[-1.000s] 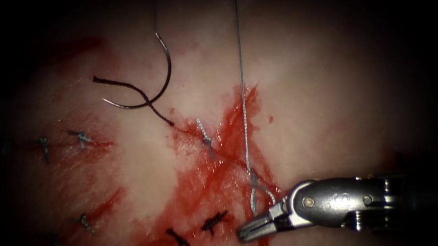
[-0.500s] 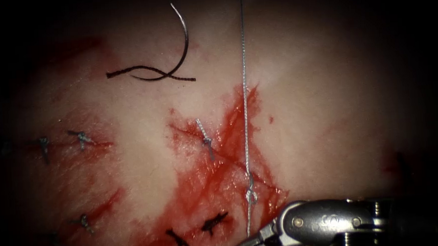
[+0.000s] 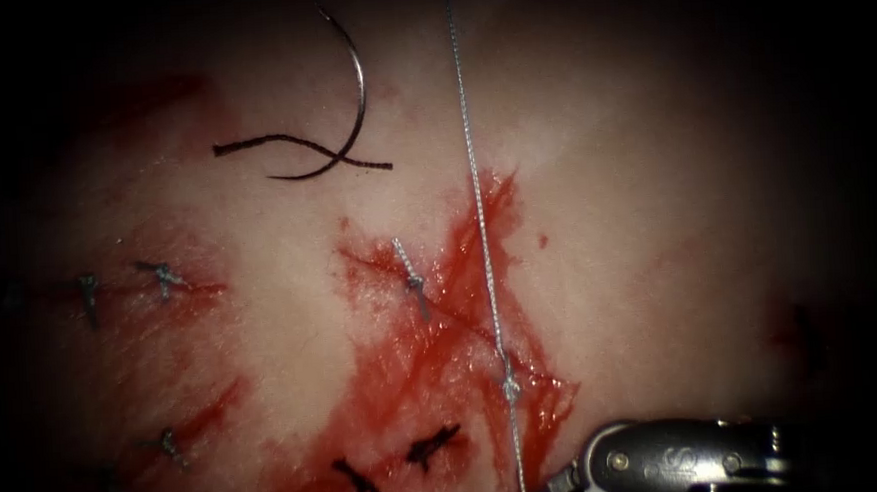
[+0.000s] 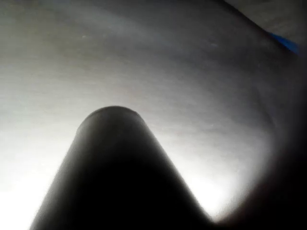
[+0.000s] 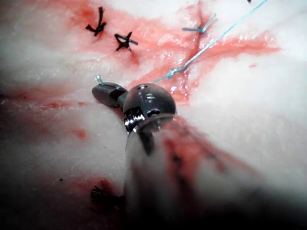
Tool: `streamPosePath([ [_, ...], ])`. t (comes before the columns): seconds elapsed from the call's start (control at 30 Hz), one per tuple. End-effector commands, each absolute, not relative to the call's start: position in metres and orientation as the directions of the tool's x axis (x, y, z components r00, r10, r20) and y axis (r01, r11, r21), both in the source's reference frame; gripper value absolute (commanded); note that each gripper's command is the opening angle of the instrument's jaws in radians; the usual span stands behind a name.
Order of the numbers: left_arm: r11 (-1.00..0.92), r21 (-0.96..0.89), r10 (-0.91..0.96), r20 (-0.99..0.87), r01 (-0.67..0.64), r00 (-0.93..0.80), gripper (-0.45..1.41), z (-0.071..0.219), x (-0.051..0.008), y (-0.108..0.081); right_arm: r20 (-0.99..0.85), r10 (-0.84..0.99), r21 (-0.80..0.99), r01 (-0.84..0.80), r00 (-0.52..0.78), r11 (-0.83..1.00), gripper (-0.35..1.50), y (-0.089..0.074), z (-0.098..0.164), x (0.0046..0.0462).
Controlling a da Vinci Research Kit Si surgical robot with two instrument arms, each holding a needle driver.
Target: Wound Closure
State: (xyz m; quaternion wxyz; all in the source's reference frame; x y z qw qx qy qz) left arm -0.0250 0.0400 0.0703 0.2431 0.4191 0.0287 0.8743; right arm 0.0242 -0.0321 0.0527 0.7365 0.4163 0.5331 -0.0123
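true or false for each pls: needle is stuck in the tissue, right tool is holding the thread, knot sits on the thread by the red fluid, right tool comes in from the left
1. The needle is driven into the tissue: false. It lies free on the tissue.
2. The right tool holds the thread: true.
3. A knot sits on the thread over the red fluid: true.
4. The right tool comes in from the endoscope view's left: false. It comes in from the right.

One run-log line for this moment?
right gripper: shut on thread | thread: taut, knot at cut | needle: free, on tissue, upper left | left gripper: unseen
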Motion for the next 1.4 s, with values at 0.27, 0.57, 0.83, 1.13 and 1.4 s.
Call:
streamPosePath([
  [0.27,-0.848,0.273,0.497,0.708,-0.454,-0.502,-0.45,0.0679,-0.022,0.043,-0.79,0.427,0.607,0.458,0.441,0.649,-0.35,-0.0323,0.0528,0.0247],
  [0.57,-0.842,0.298,0.516,0.691,-0.45,-0.506,-0.45,0.0663,-0.022,0.046,-0.779,0.436,0.623,0.472,0.451,0.624,-0.35,-0.0341,0.053,0.0257],
  [0.83,-0.839,0.314,0.525,0.681,-0.444,-0.511,-0.45,0.0656,-0.0222,0.0474,-0.769,0.451,0.636,0.477,0.453,0.606,-0.35,-0.035,0.053,0.0265],
  [1.13,-0.838,0.375,0.543,0.644,-0.396,-0.539,-0.45,0.0652,-0.0232,0.049,-0.747,0.474,0.664,0.479,0.466,0.575,-0.35,-0.0357,0.0531,0.0268],
  [1.4,-0.84,0.414,0.543,0.621,-0.351,-0.565,-0.45,0.065,-0.0243,0.0502,-0.708,0.506,0.706,0.489,0.493,0.512,-0.35,-0.0371,0.0533,0.0271],
])
